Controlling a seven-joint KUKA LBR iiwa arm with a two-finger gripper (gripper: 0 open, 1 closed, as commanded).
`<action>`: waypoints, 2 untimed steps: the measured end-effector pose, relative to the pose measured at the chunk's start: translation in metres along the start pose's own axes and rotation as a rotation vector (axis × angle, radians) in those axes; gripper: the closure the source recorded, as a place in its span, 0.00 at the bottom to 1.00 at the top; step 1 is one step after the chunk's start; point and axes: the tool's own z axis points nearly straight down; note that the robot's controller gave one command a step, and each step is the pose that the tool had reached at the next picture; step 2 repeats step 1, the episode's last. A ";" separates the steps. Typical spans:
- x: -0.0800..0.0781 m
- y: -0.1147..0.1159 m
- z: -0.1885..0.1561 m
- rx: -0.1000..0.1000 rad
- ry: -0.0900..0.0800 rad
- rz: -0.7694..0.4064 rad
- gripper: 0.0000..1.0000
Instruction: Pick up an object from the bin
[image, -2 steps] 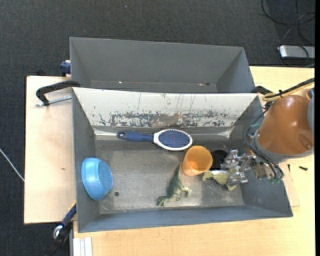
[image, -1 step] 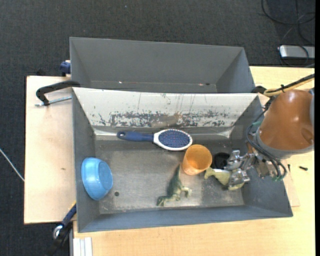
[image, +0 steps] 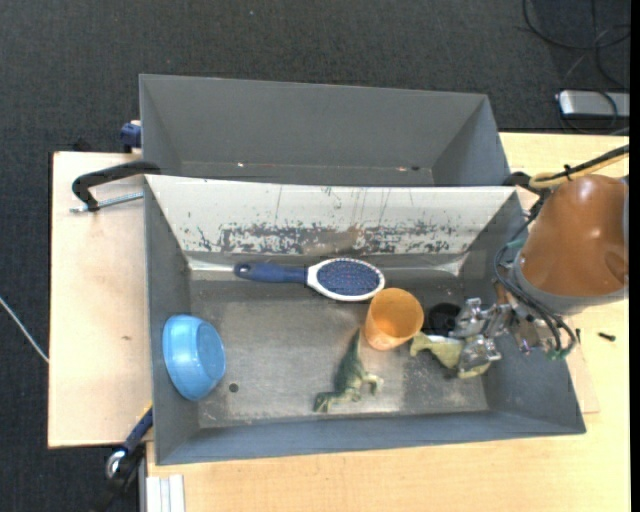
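Observation:
My gripper (image: 478, 338) is low in the bin's right front corner, close to the right wall. It is right over a pale yellow-green floppy thing (image: 440, 349) that lies on the floor and sticks out to the gripper's left and below it. A small black thing (image: 439, 319) sits just left of the gripper, toward the back. An orange cup (image: 392, 318) stands left of both, mouth up.
A green toy dinosaur (image: 348, 380) lies near the front wall at the middle. A hairbrush (image: 340, 277) with a blue handle and white head lies along the back wall. A blue bowl (image: 193, 355) rests tilted at the left wall.

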 end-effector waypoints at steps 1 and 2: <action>-0.004 0.000 -0.091 0.003 -0.007 0.001 1.00; -0.004 0.000 -0.091 0.003 -0.007 0.001 1.00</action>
